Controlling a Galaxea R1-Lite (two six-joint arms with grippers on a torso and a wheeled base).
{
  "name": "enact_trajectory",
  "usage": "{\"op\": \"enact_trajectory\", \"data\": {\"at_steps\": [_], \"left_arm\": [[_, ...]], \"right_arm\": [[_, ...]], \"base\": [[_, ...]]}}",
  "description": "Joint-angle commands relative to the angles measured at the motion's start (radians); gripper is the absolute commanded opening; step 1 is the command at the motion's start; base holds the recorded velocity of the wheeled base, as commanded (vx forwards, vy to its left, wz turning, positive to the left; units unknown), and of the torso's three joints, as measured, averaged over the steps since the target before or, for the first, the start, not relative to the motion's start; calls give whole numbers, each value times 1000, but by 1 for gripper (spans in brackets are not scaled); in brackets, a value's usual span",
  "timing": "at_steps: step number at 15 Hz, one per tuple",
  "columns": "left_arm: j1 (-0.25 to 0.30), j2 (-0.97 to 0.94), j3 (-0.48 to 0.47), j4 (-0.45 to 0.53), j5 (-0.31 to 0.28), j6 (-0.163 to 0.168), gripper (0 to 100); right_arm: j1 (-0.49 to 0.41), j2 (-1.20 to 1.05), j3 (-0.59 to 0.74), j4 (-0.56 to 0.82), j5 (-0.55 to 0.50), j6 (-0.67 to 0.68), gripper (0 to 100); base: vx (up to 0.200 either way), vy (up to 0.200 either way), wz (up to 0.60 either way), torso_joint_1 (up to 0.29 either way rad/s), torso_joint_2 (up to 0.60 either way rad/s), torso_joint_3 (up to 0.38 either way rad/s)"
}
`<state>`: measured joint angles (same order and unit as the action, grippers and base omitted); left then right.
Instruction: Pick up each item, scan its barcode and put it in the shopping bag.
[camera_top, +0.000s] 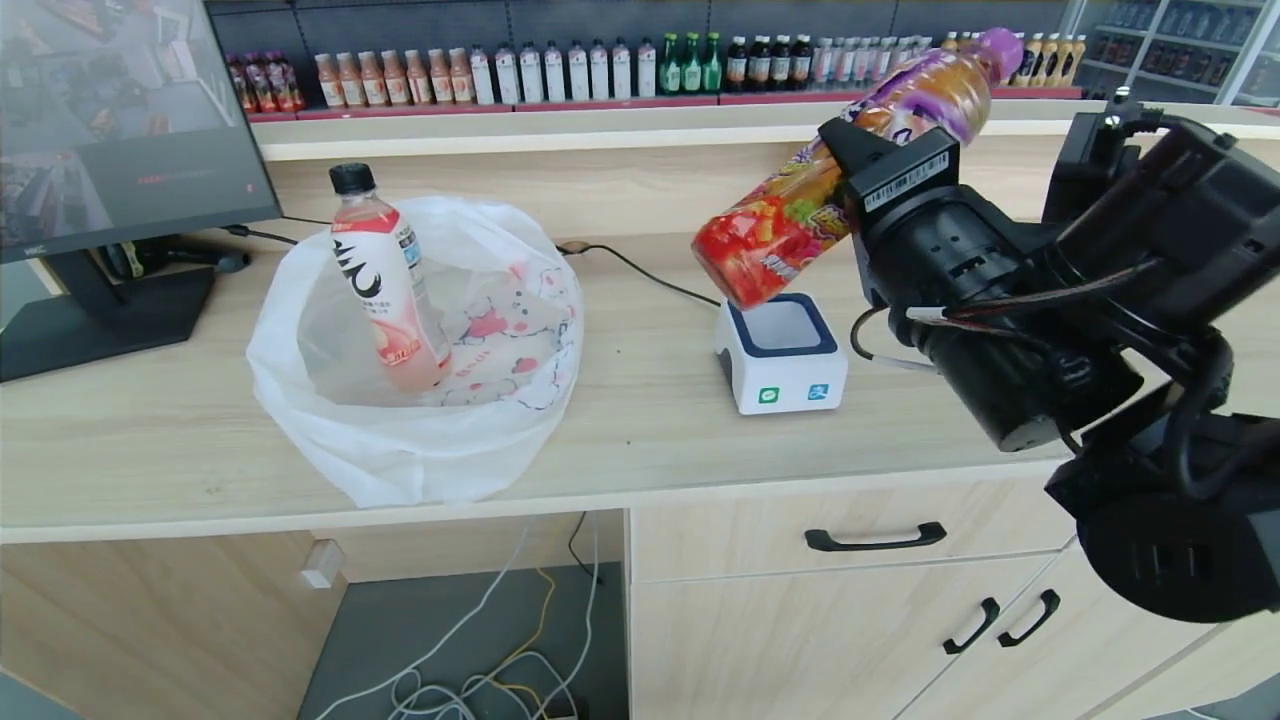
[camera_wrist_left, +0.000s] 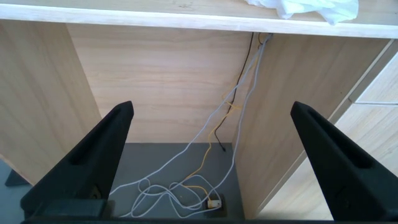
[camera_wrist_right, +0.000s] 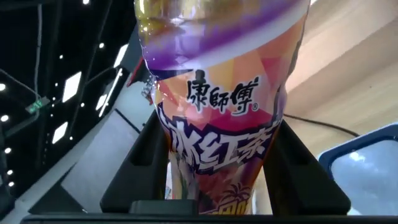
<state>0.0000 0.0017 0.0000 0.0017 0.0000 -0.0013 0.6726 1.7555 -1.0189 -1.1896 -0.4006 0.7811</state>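
Midway through checkout: pink bottle (camera_top: 385, 280) already in bag (camera_top: 330, 440); orange bottle (camera_top: 790, 215) clamped in right gripper (camera_top: 870, 135), tilted over scanner (camera_top: 782, 352), bagging yet to come; left gripper (camera_wrist_left: 211, 109) spread wide, empty.

Large white characters cross the orange-and-purple plastic drink bottle (camera_wrist_right: 217, 118). A white barcode sticker (camera_top: 905, 182) sits on the black right end effector (camera_top: 855, 135). At the bottle's 6 o'clock, the white box scanner (camera_top: 780, 365) bears green and blue square icons. Bold black lettering marks the black-capped pink plastic bottle (camera_top: 385, 280) at the scanner's 9 o'clock.

Matt wood-grain surface (camera_top: 650, 440), thin crinkled translucent plastic shopping bag (camera_top: 400, 460), glossy printed wrap on right bottle (camera_top: 770, 230), smooth white plastic scanner (camera_top: 785, 385)
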Motion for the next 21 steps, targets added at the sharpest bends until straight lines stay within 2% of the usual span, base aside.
{"op": "enact_trajectory", "data": {"at_steps": [1,3,6,11,21], "left_arm": [[0,0,0,0,0,0,100],[0,0,0,0,0,0,100],[0,0,0,0,0,0,100],[0,0,0,0,0,0,100],[0,0,0,0,0,0,100]], "right_arm": [[-24,50,-67,48,-26,70,0],[-48,70,-76,93,-29,155,0],[-77,94,-124,156,-96,294,0],[-116,122,-164,197,-99,425,0],[-148,167,-130,219,-96,504,0]], "base": [[0,0,0,0,0,0],[0,0,0,0,0,0],[0,0,0,0,0,0],[0,0,0,0,0,0],[0,0,0,0,0,0]]}}
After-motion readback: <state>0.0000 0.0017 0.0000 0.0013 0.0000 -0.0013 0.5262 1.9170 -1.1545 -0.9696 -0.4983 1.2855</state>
